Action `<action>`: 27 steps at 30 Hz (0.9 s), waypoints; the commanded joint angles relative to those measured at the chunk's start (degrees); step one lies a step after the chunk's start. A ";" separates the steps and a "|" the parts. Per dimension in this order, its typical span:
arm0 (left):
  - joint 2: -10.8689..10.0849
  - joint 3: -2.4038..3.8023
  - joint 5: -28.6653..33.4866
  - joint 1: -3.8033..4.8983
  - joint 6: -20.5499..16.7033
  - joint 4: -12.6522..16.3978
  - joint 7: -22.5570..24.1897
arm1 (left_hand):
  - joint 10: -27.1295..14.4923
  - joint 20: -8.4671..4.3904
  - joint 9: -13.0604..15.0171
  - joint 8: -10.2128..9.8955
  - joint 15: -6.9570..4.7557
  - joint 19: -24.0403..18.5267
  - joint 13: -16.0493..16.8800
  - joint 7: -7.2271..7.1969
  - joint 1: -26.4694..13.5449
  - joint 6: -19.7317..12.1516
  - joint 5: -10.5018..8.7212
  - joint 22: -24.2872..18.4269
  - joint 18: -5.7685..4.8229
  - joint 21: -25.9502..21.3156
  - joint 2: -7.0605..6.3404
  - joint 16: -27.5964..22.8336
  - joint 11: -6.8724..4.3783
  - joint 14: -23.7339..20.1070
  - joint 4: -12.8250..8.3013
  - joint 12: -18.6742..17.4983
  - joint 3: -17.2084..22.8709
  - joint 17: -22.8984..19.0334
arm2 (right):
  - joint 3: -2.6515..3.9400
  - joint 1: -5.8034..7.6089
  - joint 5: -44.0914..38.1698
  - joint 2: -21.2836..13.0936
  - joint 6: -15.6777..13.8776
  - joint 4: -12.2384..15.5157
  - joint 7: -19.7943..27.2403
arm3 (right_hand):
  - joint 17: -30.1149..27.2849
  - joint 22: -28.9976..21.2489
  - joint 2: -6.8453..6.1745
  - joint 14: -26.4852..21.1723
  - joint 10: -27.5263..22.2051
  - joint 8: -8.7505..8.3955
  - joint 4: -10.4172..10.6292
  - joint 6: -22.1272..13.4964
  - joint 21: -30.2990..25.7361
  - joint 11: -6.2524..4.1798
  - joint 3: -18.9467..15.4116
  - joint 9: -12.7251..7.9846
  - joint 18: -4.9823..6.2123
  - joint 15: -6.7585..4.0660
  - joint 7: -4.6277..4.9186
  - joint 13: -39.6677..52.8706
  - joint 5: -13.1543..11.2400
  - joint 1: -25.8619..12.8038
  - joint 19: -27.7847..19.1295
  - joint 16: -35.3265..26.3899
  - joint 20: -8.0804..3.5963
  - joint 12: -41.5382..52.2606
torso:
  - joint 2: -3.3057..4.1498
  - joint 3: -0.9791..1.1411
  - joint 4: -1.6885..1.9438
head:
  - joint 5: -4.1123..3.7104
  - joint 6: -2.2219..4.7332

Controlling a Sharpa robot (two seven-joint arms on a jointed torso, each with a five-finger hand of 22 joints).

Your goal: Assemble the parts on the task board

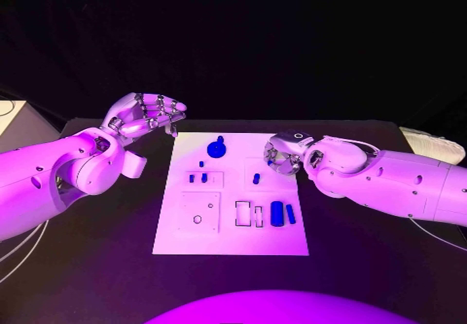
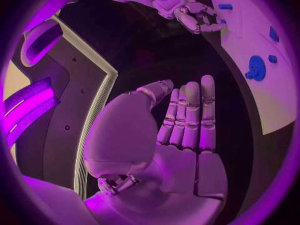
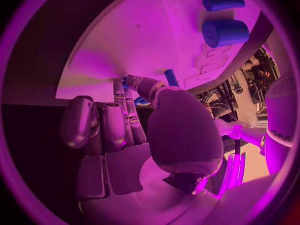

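Right wrist view: right hand (image 3: pixel 134 130) fingertips touch small blue part (image 3: pixel 141 101)

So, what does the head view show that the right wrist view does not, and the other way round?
Only the head view: the left hand, held off the task board's far left corner, and the blue gear-like part. Only the right wrist view: the right hand's palm side, its fingertips at a small blue part. Both share the white task board and the two blue cylinders.
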 commanded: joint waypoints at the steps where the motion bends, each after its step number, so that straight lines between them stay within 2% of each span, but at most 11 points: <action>1: 0.16 0.04 -0.29 0.01 0.83 0.06 0.21 | 0.02 -0.10 -0.10 0.37 -0.24 0.29 -0.11 0.24 0.36 0.24 0.11 -0.02 0.83 -0.17 0.08 -0.33 0.22 -0.08 -0.22 -0.28 -0.03 -0.10 | -0.23 -0.35 3.36 -0.07 -1.06 -0.04 -0.41 | -0.01 0.29 1.59 1.61 1.14 0.84 -0.30 0.74 0.31 -0.47 0.29 0.92 -0.32 -0.64 -0.11 0.30 -0.66 0.55 0.32 0.42 -0.19 0.59 | 0.00 0.03 -0.05 | 0.05 -0.01; 5: 0.18 0.04 -0.29 0.01 0.83 0.04 0.16 | 0.02 -0.10 -0.11 0.39 -0.24 0.30 -0.15 0.22 0.46 0.22 0.11 -0.01 0.84 -0.15 0.10 -0.35 0.21 -0.07 -0.30 -0.32 -0.02 -0.11 | -0.23 -0.37 3.43 -0.10 -2.20 -0.07 -1.00 | -0.02 0.64 2.10 1.47 1.99 1.47 -0.66 0.81 0.55 -0.75 0.44 1.71 -0.34 -0.86 -0.33 0.45 -1.85 0.80 0.21 0.62 -0.40 0.66 | 0.02 0.01 -0.03 | 0.14 -0.11; 16: 0.27 0.04 -0.29 0.01 0.78 -0.33 0.14 | -0.06 -0.12 -0.15 0.38 -0.26 0.31 -0.24 0.21 0.62 0.16 0.12 0.02 0.85 -0.10 0.08 -0.40 0.22 -0.06 -0.46 -0.43 -0.01 -0.13 | -0.20 -0.40 2.63 -0.83 -5.83 0.93 -1.75 | 0.06 0.92 2.27 1.44 2.32 1.74 -1.08 0.78 0.77 -0.86 0.81 2.10 -0.37 -0.98 -0.42 0.51 -2.07 1.13 0.21 0.78 -0.51 0.62 | -0.03 0.02 -0.06 | 0.22 -0.05; 21: 0.31 0.04 -0.29 0.00 0.75 -0.64 0.16 | -0.06 -0.12 -0.15 0.38 -0.26 0.31 -0.24 0.21 0.62 0.16 0.12 0.02 0.85 -0.10 0.08 -0.40 0.22 -0.06 -0.46 -0.43 -0.01 -0.13 | 0.20 -0.18 3.04 -2.46 -7.80 3.03 -1.25 | 0.17 1.32 2.25 1.46 2.35 1.78 -1.15 0.79 1.15 -0.87 0.87 2.16 -0.45 -0.99 -0.43 0.51 -2.07 1.16 0.33 0.87 -0.52 0.61 | -0.08 -0.02 -0.15 | 0.27 0.04; 27: 0.37 0.04 -0.26 -0.03 0.46 -0.95 0.36 | -0.18 -0.14 -0.30 0.22 -0.25 0.31 -0.42 0.27 0.85 -0.24 0.15 0.09 0.85 0.02 0.07 -0.51 0.27 -0.03 -0.72 -0.64 0.00 -0.18 | 0.87 0.79 4.19 -4.91 -9.58 6.95 -1.11 | 0.32 2.04 2.22 1.49 2.42 1.84 -1.22 0.81 1.83 -0.88 0.92 2.25 -0.61 -1.00 -0.44 0.52 -2.15 1.18 0.56 1.00 -0.54 0.59 | -0.06 -0.03 -0.25 | 0.33 0.20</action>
